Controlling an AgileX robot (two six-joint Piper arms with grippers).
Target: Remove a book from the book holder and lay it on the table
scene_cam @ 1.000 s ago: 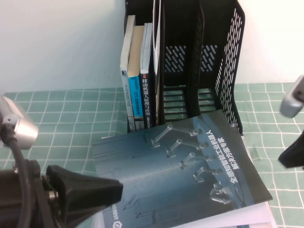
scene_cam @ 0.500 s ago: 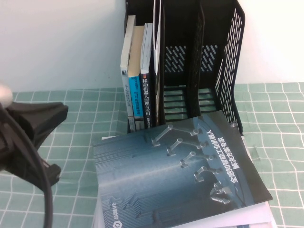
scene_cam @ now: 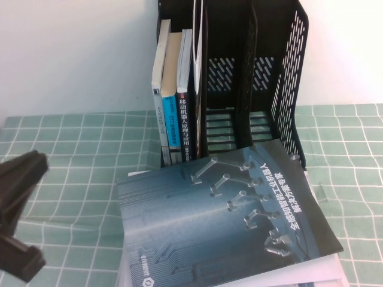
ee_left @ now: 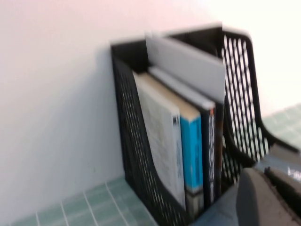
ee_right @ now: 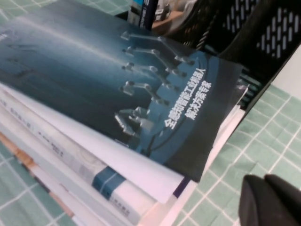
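At the far left of the high view the left gripper (scene_cam: 15,215) hangs high over the table (scene_cam: 78,149), well apart from the books. Its 2 dark fingers (scene_cam: 24,170) are closed together with nothing in them.

Next along, the black book holder (scene_cam: 287,89) stands upright against the white wall. Its leftmost compartment holds several thick books, among them a blue-spined book (scene_cam: 170,122) and a dark-spined book (scene_cam: 187,122), all upright. The 2 compartments to the right look empty.

In front of the holder, the dark blue-teal book (scene_cam: 221,221) lies flat, cover up, on top of a stack of other books (ee_right: 94,174) rather than on the bare green cloth. One corner sits just beside the holder's base.

The right gripper (ee_right: 270,197) is out of the high view; its wrist camera shows its black tips pressed together over the cloth just beside the stack's corner, holding nothing.

The book looks thin and light, a softcover that would bend and sag if lifted by 1 corner. The cover seems smooth, so likely slippery. I'd judge the best hold is along an overhanging edge, where a finger can slide under, then a low slide off the stack onto the cloth.
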